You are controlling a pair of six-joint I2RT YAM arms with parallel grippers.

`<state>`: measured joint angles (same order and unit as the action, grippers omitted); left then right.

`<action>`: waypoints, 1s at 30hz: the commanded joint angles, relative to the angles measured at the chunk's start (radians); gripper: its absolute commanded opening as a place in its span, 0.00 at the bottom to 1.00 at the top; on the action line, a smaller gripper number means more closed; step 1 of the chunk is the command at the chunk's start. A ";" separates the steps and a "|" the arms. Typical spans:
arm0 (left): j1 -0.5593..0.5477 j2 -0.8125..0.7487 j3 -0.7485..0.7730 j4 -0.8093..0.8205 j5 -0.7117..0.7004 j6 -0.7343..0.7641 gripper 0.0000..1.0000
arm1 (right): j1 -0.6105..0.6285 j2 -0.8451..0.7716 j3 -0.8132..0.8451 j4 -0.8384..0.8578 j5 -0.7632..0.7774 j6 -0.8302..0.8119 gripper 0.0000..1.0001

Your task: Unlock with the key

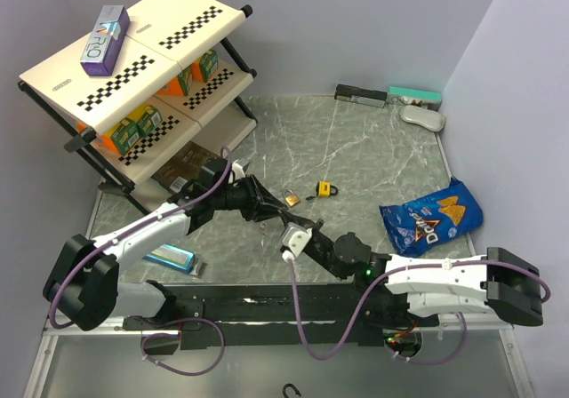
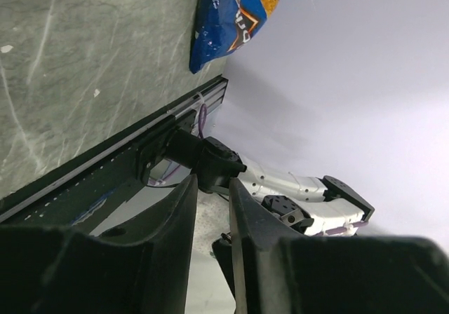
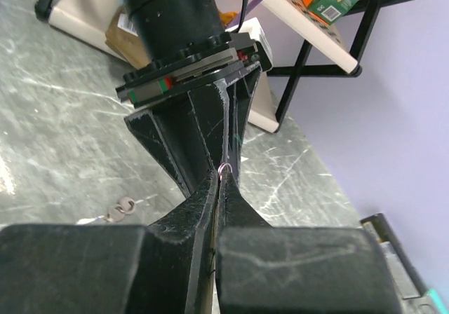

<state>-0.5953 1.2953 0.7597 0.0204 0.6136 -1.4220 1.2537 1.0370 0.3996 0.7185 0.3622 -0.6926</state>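
Brass padlock lies on the grey table, and nothing holds it. A yellow padlock lies near it on the right. The two arms meet tip to tip just beside the brass padlock. The right gripper is closed tight, with its fingers pressed together. A tiny ring peeks out where the two grippers meet. The right one pinches it, and the key itself is too small to see. The left gripper has only a thin gap between its fingers. I cannot tell if it grips anything. A blue Doritos bag lies further right. A shelf stands at the back left.
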 commanded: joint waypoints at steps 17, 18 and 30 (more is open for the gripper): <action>0.017 0.004 0.067 -0.091 0.063 0.043 0.17 | 0.099 0.207 0.018 0.222 0.178 -0.263 0.00; 0.019 0.005 0.066 -0.086 0.064 0.043 0.16 | 0.107 0.213 0.018 0.251 0.194 -0.284 0.00; 0.074 -0.020 0.030 0.010 -0.001 0.040 0.01 | 0.177 0.518 0.013 0.865 0.400 -0.636 0.13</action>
<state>-0.5507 1.3067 0.7929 -0.0727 0.6338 -1.3693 1.4109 1.4528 0.4011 1.1988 0.6678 -1.1584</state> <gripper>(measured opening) 0.027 0.050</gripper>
